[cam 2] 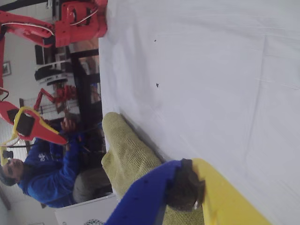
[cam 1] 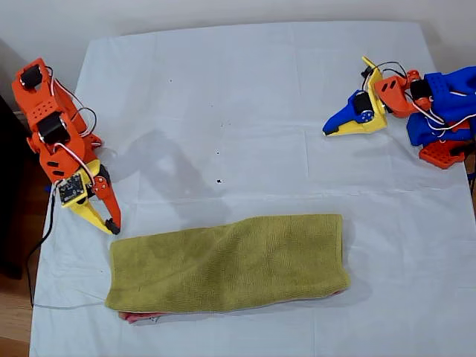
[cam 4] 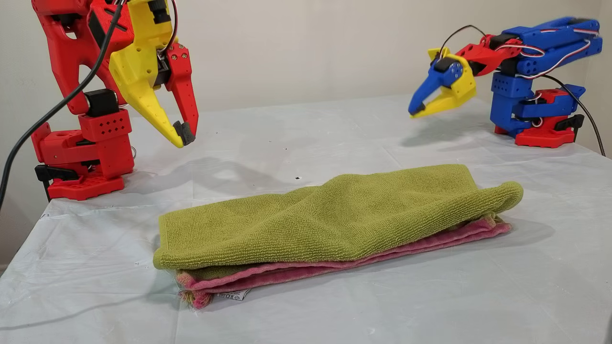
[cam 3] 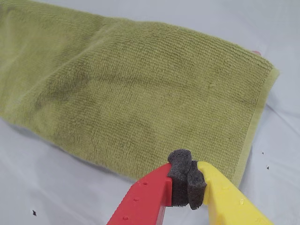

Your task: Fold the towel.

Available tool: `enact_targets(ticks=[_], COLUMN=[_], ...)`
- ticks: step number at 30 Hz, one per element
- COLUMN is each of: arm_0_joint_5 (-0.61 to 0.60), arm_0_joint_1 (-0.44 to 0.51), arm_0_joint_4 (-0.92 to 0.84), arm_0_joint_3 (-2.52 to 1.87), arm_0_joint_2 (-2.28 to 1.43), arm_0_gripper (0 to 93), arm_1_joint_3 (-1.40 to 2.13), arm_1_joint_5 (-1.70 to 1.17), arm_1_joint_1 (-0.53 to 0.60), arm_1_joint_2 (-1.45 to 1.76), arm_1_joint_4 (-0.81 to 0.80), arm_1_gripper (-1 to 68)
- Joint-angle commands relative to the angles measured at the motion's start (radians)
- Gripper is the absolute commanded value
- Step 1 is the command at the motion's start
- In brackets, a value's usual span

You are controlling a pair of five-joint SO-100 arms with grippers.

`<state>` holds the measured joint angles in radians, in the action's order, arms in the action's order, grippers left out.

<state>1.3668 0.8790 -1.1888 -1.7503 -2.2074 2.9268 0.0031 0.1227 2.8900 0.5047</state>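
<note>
The towel (cam 1: 227,262) lies folded into a long band on the white sheet (cam 1: 245,104) near the table's front edge in the exterior view, its long axis running from that view's left to its right, olive layers on top and pink hems (cam 4: 334,267) peeking out underneath along the front edge in the other view (a small white tag (cam 4: 231,295) shows at one end). My second gripper (cam 3: 187,180), red and yellow, hangs just off the towel's end at the exterior view's left, above the sheet and not touching the cloth; its foam-padded fingertips are pressed together on nothing. My first gripper (cam 1: 332,130), blue and yellow, is poised well apart from the towel, toward the exterior view's upper right, with its jaws likewise together and empty, as far as its wrist view shows. The second arm is plainly the nearer one. Judged from this lie, any further fold would bring one short end across the long axis toward the other, and the end beside my second gripper looks the handier to seize.
</note>
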Motion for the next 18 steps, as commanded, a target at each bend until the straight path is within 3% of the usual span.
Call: enact_targets(ticks=[1,4,13,18], arm_0_joint_5=[0.005,-0.003,-0.011,0.000], arm_0_joint_1=[-0.003,-0.011,-0.002,0.020], arm_0_joint_4=[0.038,0.072,0.126,0.147], arm_0_joint_3=[-0.003,-0.032,-0.052,-0.064], arm_0_joint_2=[-0.058,-0.075,-0.063,-0.061], arm_0_gripper=[0.1,0.1,0.1,0.1], arm_1_joint_3=[0.161,0.225,0.206,0.189], arm_1_joint_5=[0.049,0.054,0.272,0.249], arm_1_joint_1=[-0.006,-0.014,-0.175,-0.164], arm_1_joint_2=[0.235,0.571,0.568,0.568], arm_1_joint_4=[0.081,0.345,0.430,0.474], arm_1_gripper=[0.2,0.2,0.2,0.1])
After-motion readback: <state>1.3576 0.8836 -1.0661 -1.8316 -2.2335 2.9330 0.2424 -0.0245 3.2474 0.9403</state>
